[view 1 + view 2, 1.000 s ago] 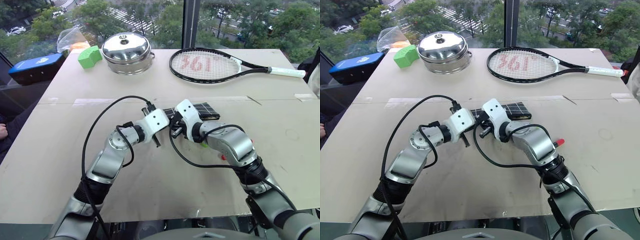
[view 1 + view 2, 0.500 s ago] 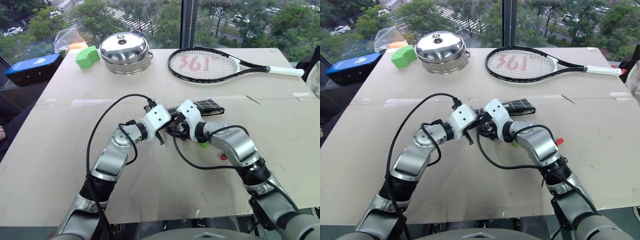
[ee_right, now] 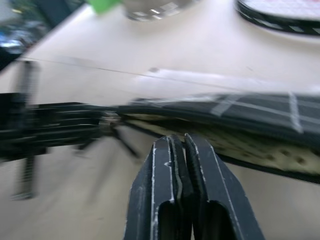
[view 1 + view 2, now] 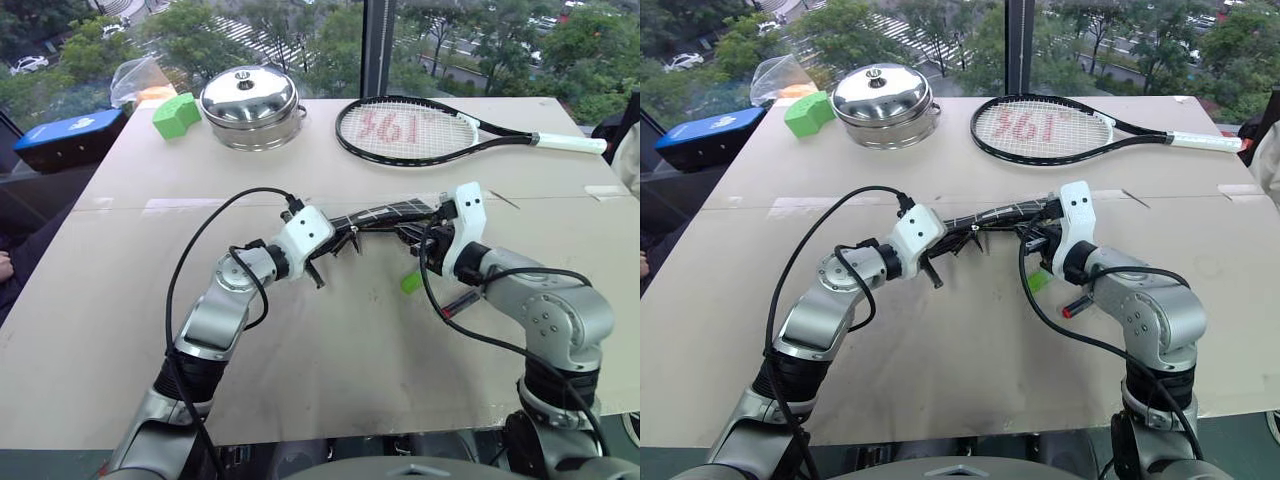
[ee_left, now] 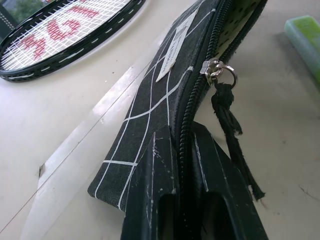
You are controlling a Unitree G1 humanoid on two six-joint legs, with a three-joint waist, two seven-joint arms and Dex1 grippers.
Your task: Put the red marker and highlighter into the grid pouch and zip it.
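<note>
pouch held up by one end, mouth open, pens not yet inside

the left gripper (image 5: 182,200) is clamped tight on one end of the grid pouch (image 4: 385,214), lifting it off the table (image 4: 120,300) grid side up so the zipper line faces toward me, probably so that the opening can be reached. the zipper pull (image 5: 216,71) sits near that pinched end, leaving the rest of the mouth gaping and the pale lining showing. the right gripper (image 3: 181,155) has its fingers pressed together on nothing, hanging just beside the pouch's open edge. the highlighter (image 4: 411,282) lies on the table at about 6 o'clock from the pouch's far end, and the red marker (image 4: 1074,304) lies just below it at roughly 5 o'clock, beside the right forearm. both look to need loading before any zipping.
</note>
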